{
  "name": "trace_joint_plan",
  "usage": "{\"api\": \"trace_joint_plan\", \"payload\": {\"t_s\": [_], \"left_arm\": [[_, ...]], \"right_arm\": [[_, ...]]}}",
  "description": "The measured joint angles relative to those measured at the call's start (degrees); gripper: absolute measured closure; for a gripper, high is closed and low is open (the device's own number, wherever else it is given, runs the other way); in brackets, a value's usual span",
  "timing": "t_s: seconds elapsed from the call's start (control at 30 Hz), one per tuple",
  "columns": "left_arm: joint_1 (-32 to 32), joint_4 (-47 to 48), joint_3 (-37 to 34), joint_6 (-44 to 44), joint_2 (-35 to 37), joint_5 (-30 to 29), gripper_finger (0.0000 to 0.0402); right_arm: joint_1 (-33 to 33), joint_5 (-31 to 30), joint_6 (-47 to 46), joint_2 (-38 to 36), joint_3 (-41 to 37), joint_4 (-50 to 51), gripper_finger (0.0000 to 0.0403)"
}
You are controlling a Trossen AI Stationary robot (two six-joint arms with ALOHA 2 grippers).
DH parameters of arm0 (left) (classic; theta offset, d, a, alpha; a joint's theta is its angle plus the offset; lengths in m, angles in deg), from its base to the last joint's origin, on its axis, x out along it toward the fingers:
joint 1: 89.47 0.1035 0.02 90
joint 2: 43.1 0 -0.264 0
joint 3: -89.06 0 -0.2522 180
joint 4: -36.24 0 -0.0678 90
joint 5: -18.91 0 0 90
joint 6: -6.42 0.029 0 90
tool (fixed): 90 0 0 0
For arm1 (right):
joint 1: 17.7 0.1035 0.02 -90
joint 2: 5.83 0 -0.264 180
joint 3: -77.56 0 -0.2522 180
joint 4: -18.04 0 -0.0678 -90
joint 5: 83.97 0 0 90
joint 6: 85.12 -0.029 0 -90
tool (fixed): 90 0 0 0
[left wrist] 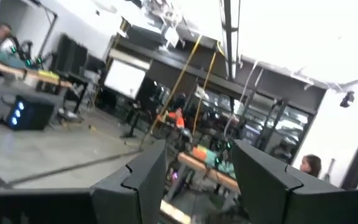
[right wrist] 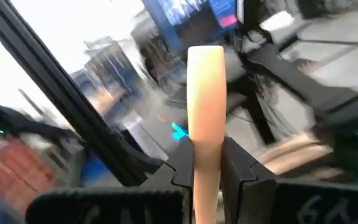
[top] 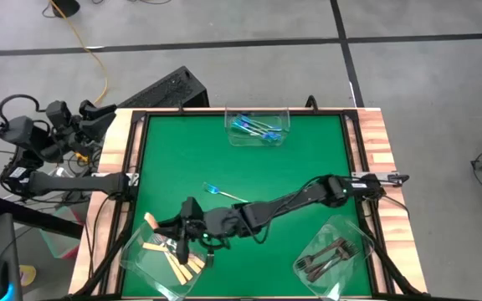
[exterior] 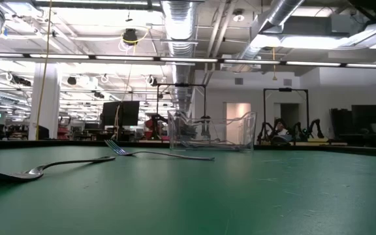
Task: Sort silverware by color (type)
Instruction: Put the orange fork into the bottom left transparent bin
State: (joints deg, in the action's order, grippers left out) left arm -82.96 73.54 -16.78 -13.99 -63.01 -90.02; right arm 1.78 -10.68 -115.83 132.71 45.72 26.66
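My right gripper (right wrist: 207,155) reaches across the table to the near left and is shut on a tan-handled fork (top: 151,221). It hovers over the near-left clear tub (top: 141,263), where more tan-handled forks (top: 174,259) lie. A blue-handled fork (top: 224,192) lies flat on the green mat, and is also seen in the low view (exterior: 155,154). Another piece of silverware (exterior: 38,171) lies on the mat at the low view's left. My left gripper (left wrist: 197,155) is open and holds nothing. It is drawn back beyond the table's left edge and faces the room. My right gripper pinches the fork's tan handle (right wrist: 207,134) between its two fingers. The handle's rounded free end (right wrist: 205,62) sticks out ahead of the fingertips. The fingers lie about level, coming from the table's right, with the handle running along them. The fork is lifted clear; its head is hidden behind the fingers.
A clear tub (top: 258,127) with blue-handled forks stands at the far edge's middle and also shows in the low view (exterior: 211,134). Another tub (top: 333,255) at the near right holds dark metal forks. The right arm (top: 291,201) spans the mat's middle. Black rails (top: 375,150) border the mat.
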Motion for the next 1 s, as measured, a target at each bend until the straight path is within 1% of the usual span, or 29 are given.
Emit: {"api": "trace_joint_plan", "payload": {"t_s": [0.03, 0.07, 0.13, 0.2, 0.57, 0.73, 1.0], "left_arm": [[0.00, 0.85, 0.00, -0.26, 0.23, 0.32, 0.0235], [-0.02, 1.52, -0.02, -0.30, 0.38, 0.59, 0.0235], [-0.02, 2.66, -0.04, -0.34, 0.83, 0.80, 0.0235], [-0.02, 3.59, -0.04, -0.36, 1.19, 1.12, 0.0235], [-0.02, 8.06, -0.04, -0.45, 1.23, 1.82, 0.0235], [-0.02, 8.89, -0.04, -0.43, 1.20, 1.71, 0.0235], [0.00, 10.99, -0.07, -0.43, 1.20, 0.16, 0.0235]], "right_arm": [[0.11, -0.31, -2.23, 0.00, -2.64, -4.49, 0.0357], [0.35, -1.03, -4.24, 0.08, -4.21, -5.28, 0.0357], [0.70, -2.73, -7.74, 0.23, -5.53, -3.49, 0.0357], [0.96, -3.20, -9.24, 1.23, -5.27, -2.10, 0.0359], [2.41, -2.65, -10.02, 4.03, -5.26, 0.50, 0.0359], [2.26, -0.97, -11.52, 6.20, -5.37, 3.02, 0.0359], [0.91, 5.19, -12.39, 8.02, -5.44, 3.87, 0.0359]]}}
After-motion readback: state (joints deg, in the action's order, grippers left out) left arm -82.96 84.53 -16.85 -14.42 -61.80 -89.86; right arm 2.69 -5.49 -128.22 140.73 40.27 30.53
